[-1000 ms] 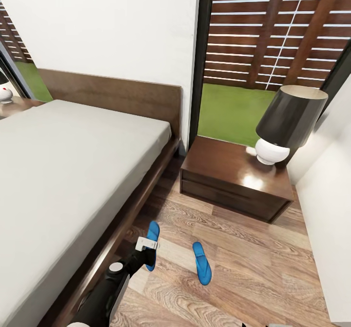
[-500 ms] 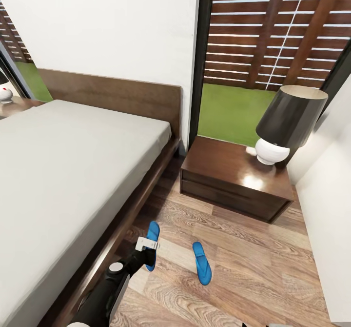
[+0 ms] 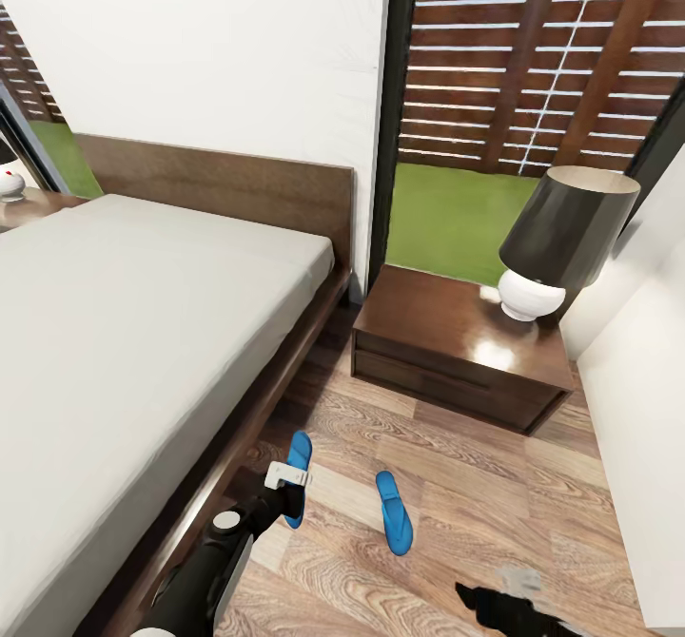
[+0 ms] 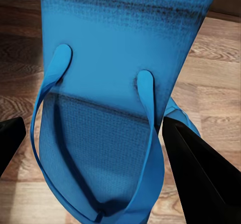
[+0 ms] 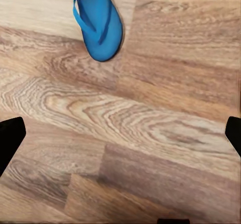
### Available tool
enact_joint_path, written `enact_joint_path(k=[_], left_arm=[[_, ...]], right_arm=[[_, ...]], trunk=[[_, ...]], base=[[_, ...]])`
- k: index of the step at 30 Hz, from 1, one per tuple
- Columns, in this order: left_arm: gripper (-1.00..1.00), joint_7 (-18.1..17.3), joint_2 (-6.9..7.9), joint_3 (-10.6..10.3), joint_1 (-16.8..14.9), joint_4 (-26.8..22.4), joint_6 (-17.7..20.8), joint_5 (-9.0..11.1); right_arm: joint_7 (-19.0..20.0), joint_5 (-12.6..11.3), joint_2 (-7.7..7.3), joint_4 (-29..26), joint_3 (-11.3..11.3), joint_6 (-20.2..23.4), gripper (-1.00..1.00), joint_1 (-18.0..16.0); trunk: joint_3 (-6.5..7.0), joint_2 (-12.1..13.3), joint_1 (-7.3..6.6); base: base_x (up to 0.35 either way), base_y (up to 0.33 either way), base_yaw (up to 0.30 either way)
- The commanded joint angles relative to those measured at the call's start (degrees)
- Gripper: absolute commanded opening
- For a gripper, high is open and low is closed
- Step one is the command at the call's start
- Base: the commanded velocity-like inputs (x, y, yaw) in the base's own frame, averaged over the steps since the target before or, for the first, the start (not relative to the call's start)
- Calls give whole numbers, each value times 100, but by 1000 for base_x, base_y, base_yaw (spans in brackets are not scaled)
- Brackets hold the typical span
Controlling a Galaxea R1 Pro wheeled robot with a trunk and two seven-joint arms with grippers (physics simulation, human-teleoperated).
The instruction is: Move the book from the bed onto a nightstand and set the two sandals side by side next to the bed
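A: Head view: our left end effector (image 3: 285, 478) sits over the near-bed sandal (image 3: 298, 456); the other sandal (image 3: 393, 513) lies right, apart.

B: Left wrist: fingers (image 4: 201, 179) spread, gripping the sandal off the floor. Right wrist: right end effector (image 5: 120, 138) wide, empty. Let's close squarely across the sole.

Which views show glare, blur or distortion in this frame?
Head view: wide-angle bend in the window frame, a bright glare patch on the nightstand beside the lamp, and the right gripper smeared at the lower edge. Left wrist view: the sandal is very close, its far end soft. Right wrist view: the floor grain is slightly soft, no glare.
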Motion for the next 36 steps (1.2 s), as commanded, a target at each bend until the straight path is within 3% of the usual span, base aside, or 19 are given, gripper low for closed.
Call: enact_joint_path(k=[1,2,5,7,9,17,36], left_arm=[[-100,-29,-2,9,0,-14,27,-46],[-100,-30,-2,11,0,-14,27,-46],[-100,-34,-2,12,0,-14,30,-39],[-100,-35,-2,9,-1,-14,32,-38],[-100,-35,-2,8,-1,-14,34,-34],[-100,-36,-2,8,0,-19,36,-22],[-100,-36,-73,8,0,-14,44,-11]], right_arm=[[-351,205,165,-459,-17,648,100,-24],[-529,333,267,-647,-15,905,100,-30],[-1276,1232,854,-1242,-11,1730,100,-57],[-1452,1664,1030,-1381,-14,1923,100,-63],[-1503,1852,1109,-1456,-17,2007,100,-65],[-1522,1998,1174,-1524,-24,2079,100,-422],[-1574,2006,1159,-1541,-27,2077,100,-453]], trunk=[[-5,-2,-1],[-5,-2,-1],[-5,-2,-1],[-5,-2,-1],[-5,-2,-1],[-5,-2,-1],[-346,-764,417]], base=[[0,0,0],[0,0,0],[0,0,0],[0,0,0],[0,0,0],[0,0,0],[0,0,0]])
